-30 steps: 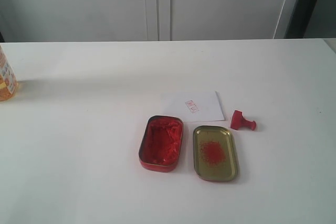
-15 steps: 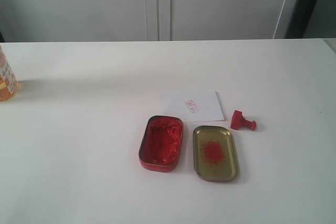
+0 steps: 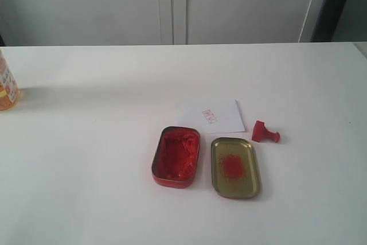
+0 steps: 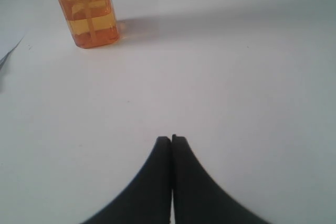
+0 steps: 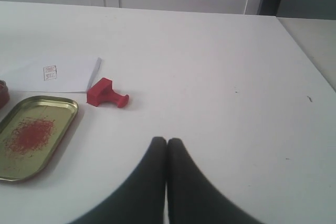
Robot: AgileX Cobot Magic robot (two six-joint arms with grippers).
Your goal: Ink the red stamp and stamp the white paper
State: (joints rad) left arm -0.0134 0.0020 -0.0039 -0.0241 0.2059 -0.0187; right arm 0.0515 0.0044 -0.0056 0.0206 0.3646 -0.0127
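Observation:
The red stamp (image 3: 264,132) lies on its side on the white table, just right of the white paper (image 3: 211,116), which bears a small red imprint. Both show in the right wrist view too: the red stamp (image 5: 105,93) and the white paper (image 5: 55,73). The red tin of ink paste (image 3: 176,155) stands open in front of the paper, the gold lid (image 3: 234,166) beside it. My right gripper (image 5: 167,141) is shut and empty, well back from the stamp. My left gripper (image 4: 171,139) is shut and empty over bare table. Neither gripper appears in the exterior view.
An orange bottle (image 3: 7,84) stands at the table's far left edge, seen also as the orange bottle (image 4: 86,9) ahead of my left gripper. White cabinet doors (image 3: 172,4) rise behind the table. The table's right edge (image 5: 307,51) runs near my right gripper.

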